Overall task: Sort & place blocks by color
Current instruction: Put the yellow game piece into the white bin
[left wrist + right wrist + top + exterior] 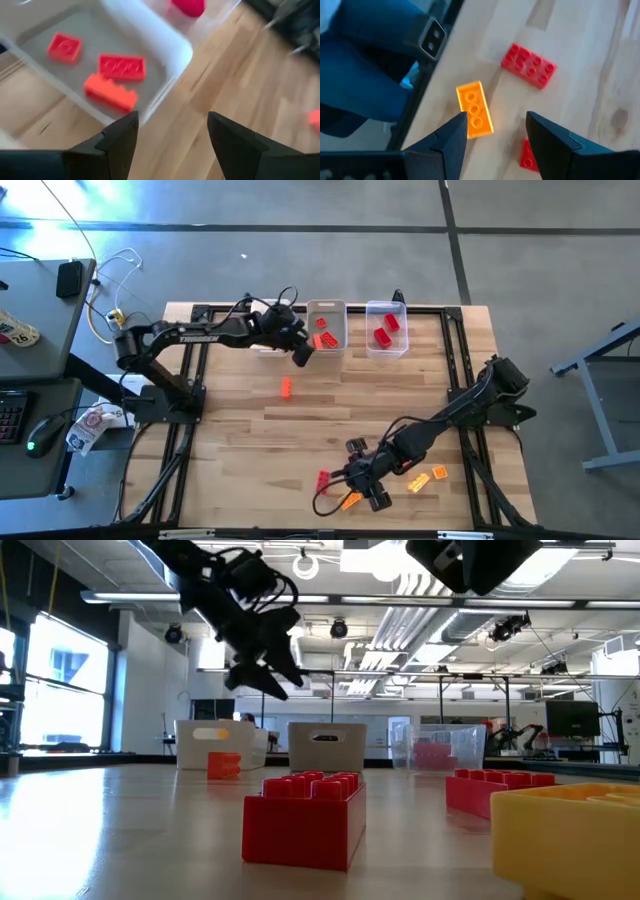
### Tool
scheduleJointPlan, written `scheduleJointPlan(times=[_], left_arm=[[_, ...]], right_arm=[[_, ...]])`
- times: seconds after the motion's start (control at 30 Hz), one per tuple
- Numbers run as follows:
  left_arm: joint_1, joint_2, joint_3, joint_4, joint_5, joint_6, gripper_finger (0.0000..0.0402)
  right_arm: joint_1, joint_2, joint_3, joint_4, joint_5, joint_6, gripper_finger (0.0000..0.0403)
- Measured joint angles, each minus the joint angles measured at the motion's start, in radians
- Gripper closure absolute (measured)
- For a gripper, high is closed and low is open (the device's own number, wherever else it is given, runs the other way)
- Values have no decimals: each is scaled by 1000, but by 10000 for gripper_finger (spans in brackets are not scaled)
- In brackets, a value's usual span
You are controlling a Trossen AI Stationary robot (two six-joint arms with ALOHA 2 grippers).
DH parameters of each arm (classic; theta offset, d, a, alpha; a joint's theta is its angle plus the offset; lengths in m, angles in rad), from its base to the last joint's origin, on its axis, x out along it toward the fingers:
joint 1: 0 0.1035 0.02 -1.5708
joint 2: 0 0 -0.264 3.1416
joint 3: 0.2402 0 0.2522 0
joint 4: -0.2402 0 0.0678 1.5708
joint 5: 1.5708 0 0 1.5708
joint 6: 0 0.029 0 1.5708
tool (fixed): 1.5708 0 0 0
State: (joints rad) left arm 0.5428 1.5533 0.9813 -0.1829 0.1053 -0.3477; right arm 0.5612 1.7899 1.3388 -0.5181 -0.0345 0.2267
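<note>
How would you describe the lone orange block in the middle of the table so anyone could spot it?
Start at the grey bin and the clear bin, at the table's far edge. Nearer than the grey bin, on bare wood, sits an orange-red block, alone.

Glossy plastic blocks (528, 65) (studded); matt pale wood table (240, 440).

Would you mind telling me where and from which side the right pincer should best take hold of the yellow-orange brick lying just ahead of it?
Grip the yellow-orange brick across its two long sides at mid-length, coming straight down from above. It lies flat on the table, studs down, so only the narrow width would likely fit between the open fingers of the right pincer. The red brick lies apart, leaving both long sides free.
</note>
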Motion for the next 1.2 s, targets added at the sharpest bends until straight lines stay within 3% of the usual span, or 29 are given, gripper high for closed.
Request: scheduleJointPlan(times=[0.2,0.33,0.7,1.2], left_arm=[[-118,-87,0,-233,-185,-5,176],[-207,-121,0,-334,-250,-32,176],[-348,-131,0,-366,-290,-68,177],[-356,-130,0,-367,-327,-69,177]], right_arm=[[31,28,0,55,7,-4,214],[46,80,0,68,7,-10,214],[71,175,0,116,39,-17,214],[75,246,0,113,50,19,214]])
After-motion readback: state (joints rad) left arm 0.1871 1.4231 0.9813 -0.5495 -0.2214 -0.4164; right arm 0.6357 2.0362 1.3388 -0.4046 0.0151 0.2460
